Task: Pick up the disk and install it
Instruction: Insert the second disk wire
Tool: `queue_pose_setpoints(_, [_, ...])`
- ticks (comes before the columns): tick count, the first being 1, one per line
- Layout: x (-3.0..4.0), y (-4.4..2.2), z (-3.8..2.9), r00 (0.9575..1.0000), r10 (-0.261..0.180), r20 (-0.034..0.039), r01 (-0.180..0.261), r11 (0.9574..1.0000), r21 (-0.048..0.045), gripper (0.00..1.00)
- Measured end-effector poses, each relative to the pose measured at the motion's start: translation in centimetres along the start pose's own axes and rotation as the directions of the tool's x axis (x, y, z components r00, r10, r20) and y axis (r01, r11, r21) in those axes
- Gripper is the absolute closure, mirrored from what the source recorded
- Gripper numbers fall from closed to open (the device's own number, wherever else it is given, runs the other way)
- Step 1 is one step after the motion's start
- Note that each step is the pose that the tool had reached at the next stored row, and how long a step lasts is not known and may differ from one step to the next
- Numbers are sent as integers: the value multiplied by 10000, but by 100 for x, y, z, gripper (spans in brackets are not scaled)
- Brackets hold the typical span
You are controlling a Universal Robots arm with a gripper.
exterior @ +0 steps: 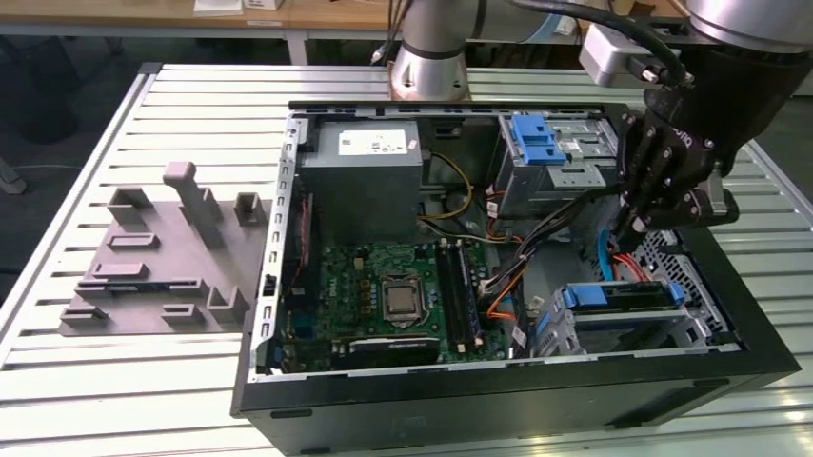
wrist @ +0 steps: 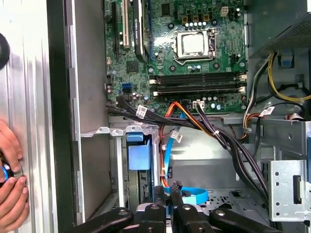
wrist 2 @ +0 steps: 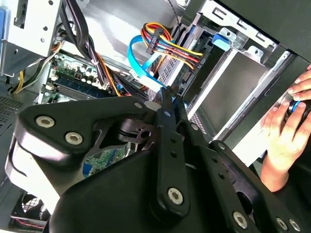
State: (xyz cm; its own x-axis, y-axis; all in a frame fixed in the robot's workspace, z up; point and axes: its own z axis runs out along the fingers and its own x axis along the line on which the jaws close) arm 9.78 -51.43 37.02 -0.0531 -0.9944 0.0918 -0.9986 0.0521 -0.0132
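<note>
The pincer (wrist 2: 167,99) hangs inside the open computer case (exterior: 508,400), its fingers closed on the blue cable, just above the bundle of wires (wrist 2: 167,46). The disk (exterior: 614,297) sits in the drive cage near the case's front edge. Beyond lie the motherboard (exterior: 381,295) and the slatted bench (exterior: 128,400).

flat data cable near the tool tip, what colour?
Light blue. The flat data cable shows best in the second wrist view, looping beside the multicoloured power wires.
</note>
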Motion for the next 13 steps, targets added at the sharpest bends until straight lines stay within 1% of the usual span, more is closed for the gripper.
queue_pose_setpoints(1, [0, -1, 2, 10000, 1, 99, -1, 10000, -5, 84])
queue_pose_setpoints(2, [0, -1, 3, 9997, 2, 256, -2, 10000, -13, 84])
queue_pose_setpoints(3, [2, -1, 6, 9993, 4, 383, -3, 10000, -20, 84])
queue_pose_setpoints(4, [3, -1, 13, 9991, 4, 430, -3, 10000, -22, 84])
queue_pose_setpoints(9, [9, -1, 41, 9991, 2, 423, -2, 10000, 0, 84])
queue_pose_setpoints(13, [9, -1, 55, 9994, 0, 353, -1, 10000, 9, 84])
